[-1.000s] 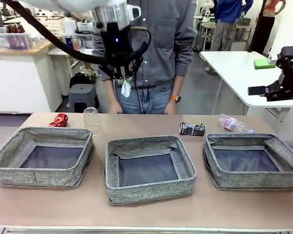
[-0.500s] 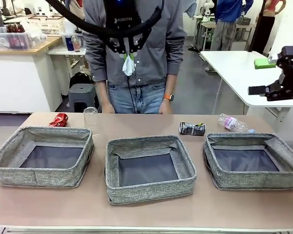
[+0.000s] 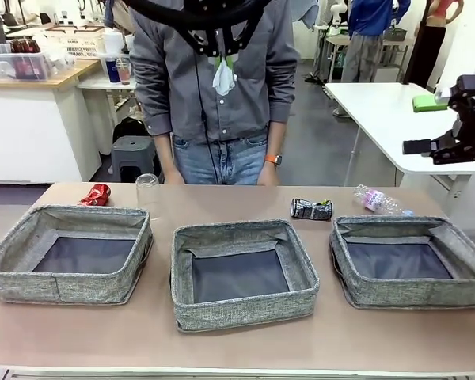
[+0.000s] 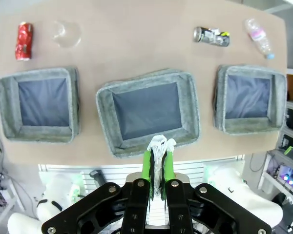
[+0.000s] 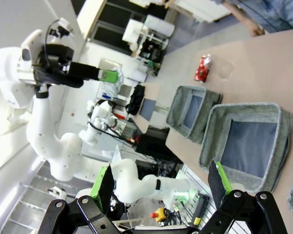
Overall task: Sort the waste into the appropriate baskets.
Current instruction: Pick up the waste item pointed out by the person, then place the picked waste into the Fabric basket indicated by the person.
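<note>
High over the table's middle, my left gripper (image 3: 222, 57) is shut on the crumpled white tissue (image 3: 223, 77), which hangs in front of the person's shirt. In the left wrist view the tissue (image 4: 159, 145) sticks out between the green pads (image 4: 147, 165), above the near rim of the middle basket (image 4: 191, 113). Three grey baskets stand in a row: left (image 3: 63, 289), middle (image 3: 245, 310), right (image 3: 412, 294). Behind them lie the red can (image 3: 96, 195), clear cup (image 3: 147, 190), dark-silver can (image 3: 311, 209) and bottle (image 3: 376, 199). My right gripper (image 5: 162, 183) is open and holds nothing, off to the right.
A person (image 3: 214, 103) stands at the far edge, hands (image 3: 267, 176) low by the table. A second white table (image 3: 380, 111) stands at the back right. All three baskets show bare dark bottoms.
My left gripper has risen with the tissue, from about the person's waist to chest height, drifting slightly right. The right arm and the litter have not moved.
</note>
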{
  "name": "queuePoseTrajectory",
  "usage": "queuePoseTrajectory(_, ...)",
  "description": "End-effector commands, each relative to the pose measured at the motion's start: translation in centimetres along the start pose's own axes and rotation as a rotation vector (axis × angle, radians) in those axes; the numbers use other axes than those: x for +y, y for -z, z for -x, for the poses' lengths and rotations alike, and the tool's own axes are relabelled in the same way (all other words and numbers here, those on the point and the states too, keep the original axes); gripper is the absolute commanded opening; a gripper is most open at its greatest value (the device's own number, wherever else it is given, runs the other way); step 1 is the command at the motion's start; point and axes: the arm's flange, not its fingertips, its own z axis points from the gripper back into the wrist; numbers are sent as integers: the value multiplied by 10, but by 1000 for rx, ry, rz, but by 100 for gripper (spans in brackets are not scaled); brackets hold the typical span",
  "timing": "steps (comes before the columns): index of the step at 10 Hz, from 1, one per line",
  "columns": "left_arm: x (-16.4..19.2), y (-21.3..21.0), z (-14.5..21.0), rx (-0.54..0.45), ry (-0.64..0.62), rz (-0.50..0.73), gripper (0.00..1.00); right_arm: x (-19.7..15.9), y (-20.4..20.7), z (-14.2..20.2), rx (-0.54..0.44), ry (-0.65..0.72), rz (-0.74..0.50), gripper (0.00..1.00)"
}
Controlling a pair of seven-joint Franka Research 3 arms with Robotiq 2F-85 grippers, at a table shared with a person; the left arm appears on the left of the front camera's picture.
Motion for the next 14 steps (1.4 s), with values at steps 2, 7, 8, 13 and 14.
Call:
queuePoseTrajectory(2,0,0,0,0,0,0,0,0,2,-3,-12,-23,-22,100)
queuePoseTrajectory(7,0,0,0,0,0,0,0,0,2,-3,-12,-23,-22,100)
queuePoseTrajectory(8,0,0,0,0,0,0,0,0,2,-3,-12,-23,-22,100)
queuePoseTrajectory(13,0,0,0,0,0,0,0,0,2,-3,-12,-23,-22,100)
queuePoseTrajectory(14,0,0,0,0,0,0,0,0,2,-3,-12,-23,-22,100)
